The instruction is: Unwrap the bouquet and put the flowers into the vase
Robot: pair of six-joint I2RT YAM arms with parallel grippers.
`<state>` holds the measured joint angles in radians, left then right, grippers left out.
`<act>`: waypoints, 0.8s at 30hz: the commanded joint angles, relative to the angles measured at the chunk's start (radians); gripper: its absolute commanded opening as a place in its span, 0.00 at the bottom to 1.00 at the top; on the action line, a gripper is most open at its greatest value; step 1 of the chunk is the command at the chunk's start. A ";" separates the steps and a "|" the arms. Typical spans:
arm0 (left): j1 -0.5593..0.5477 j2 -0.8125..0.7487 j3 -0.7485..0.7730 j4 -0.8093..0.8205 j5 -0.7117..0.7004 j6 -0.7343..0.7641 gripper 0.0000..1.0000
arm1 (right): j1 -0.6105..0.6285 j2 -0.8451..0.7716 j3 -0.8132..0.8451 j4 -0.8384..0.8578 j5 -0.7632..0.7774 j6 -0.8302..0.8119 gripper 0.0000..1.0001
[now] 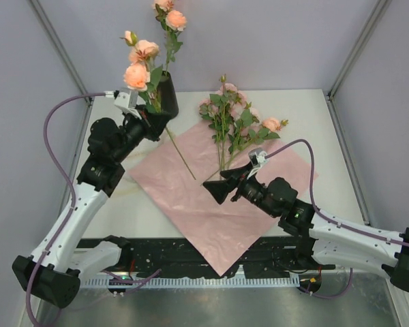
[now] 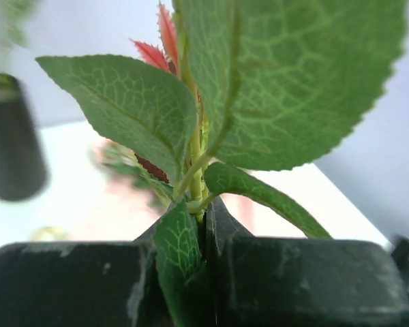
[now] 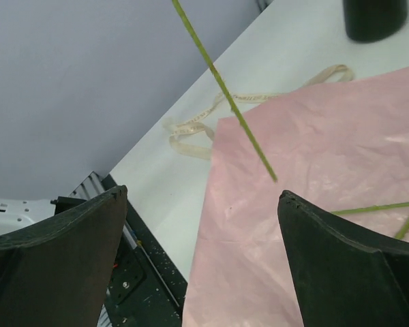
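White tabletop [image 1: 293, 109] in a grey-walled enclosure; creased matte pink paper sheet [image 1: 191, 197] spread flat on it. Right arm stretched low over the sheet; right gripper [image 1: 221, 185] spread wide and empty, near the thin green stems of the loose peach-pink roses [image 1: 240, 122] lying on the sheet's far part. Left arm reared up; left gripper [image 2: 206, 221] clenched on a serrated-leaf rose stem [image 1: 138, 75], held high beside the tall black cylindrical vase [image 1: 169, 92], lower end hanging free over the sheet; limp cream ribbon [image 3: 191, 128] on the table, left of the sheet.

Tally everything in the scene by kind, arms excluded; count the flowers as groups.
Vase: 1
Paper sheet: 1
Ribbon: 1
Flower groups: 3 (stem in left gripper, roses in vase, bunch on sheet)
Total: 6
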<state>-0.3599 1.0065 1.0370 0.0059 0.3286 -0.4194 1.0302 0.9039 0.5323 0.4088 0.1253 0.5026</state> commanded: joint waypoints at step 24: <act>0.125 0.828 1.044 0.229 -0.493 0.482 0.00 | 0.002 -0.045 -0.005 -0.090 0.270 -0.061 0.95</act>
<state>-0.2539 1.7569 2.0254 0.1600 -0.1608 0.0116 1.0302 0.8429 0.4732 0.2756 0.3695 0.4637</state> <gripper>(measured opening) 0.062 0.955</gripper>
